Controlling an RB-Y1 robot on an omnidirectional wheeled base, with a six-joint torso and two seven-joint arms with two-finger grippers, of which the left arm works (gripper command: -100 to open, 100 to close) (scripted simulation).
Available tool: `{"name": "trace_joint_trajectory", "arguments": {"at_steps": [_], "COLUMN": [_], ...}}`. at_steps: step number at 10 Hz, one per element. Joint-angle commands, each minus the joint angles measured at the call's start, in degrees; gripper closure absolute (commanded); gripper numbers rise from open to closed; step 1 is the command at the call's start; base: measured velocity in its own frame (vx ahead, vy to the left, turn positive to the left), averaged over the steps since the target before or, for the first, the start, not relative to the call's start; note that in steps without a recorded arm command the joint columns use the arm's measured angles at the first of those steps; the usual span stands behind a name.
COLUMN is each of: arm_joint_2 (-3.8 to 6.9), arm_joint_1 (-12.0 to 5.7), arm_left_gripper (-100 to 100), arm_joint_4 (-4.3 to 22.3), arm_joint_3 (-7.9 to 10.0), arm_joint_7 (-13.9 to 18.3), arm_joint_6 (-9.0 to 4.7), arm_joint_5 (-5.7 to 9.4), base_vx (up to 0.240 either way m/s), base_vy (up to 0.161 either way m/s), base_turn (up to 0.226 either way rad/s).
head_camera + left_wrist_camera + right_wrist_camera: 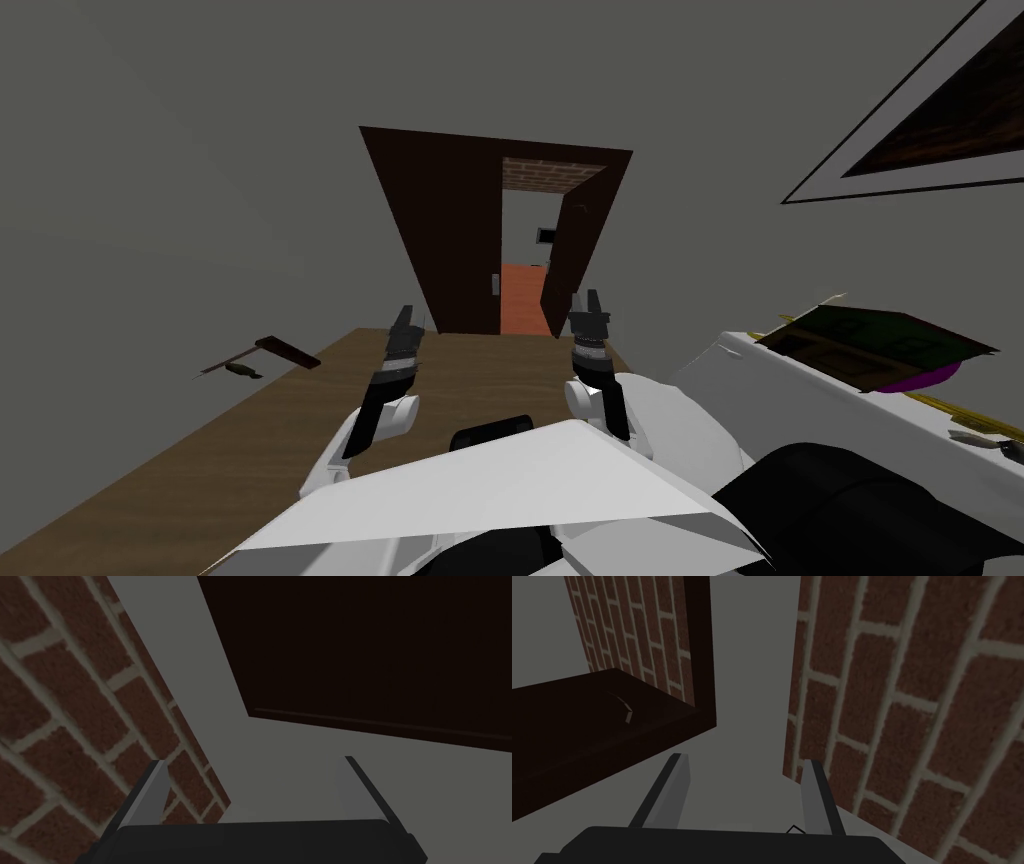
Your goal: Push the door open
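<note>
The door [450,240] stands partly open at the floor's [250,420] far edge, orange showing through the gap. My right gripper [585,297] and left gripper [407,315] hang wide, near it. I judge most of the swing remains.

Home: dark door [450,230], framed picture [950,110] (brick ceiling [550,175] beyond)

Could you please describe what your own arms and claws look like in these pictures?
The left arm and right arm are white with rounded joints, turning black toward the wrist; the right wrist carries a light grey ribbed band. The left claw and right claw each have a dark box body and two thin, flat, light grey fingers with dark outer edges.
</note>
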Motion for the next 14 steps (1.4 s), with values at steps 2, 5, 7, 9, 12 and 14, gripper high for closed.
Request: {"name": "trace_joint_trajectory", "arguments": {"at_steps": [2, 5, 7, 9, 12, 14], "arm_joint_2": [0.35, 0.73, 0.92, 1.11, 1.31, 1.42], "arm_joint_1": [-2.71, -5.71, -7.84, -9.96, -13.23, -15.41], "arm_left_gripper": [-100, -100, -100, -100, -100, -100], "arm_joint_4": [4.6, 9.5, 13.0, 16.1, 21.9, 25.2], "arm_joint_3": [0.12, 0.21, 0.27, 0.33, 0.42, 0.49], "arm_joint_7": [0.0, 0.1, 0.1, 0.1, 0.2, 0.2], "arm_joint_6": [0.12, 0.50, 0.77, 1.04, 1.45, 1.73], "arm_joint_5": [0.65, 1.41, 1.95, 2.49, 3.32, 3.88], "base_vx": [0.095, 0.102, 0.099, 0.102, 0.100, 0.104], "base_vy": [-0.033, -0.038, -0.033, -0.031, -0.030, -0.037], "base_turn": [-0.025, -0.027, -0.028, -0.029, -0.028, -0.029]}}
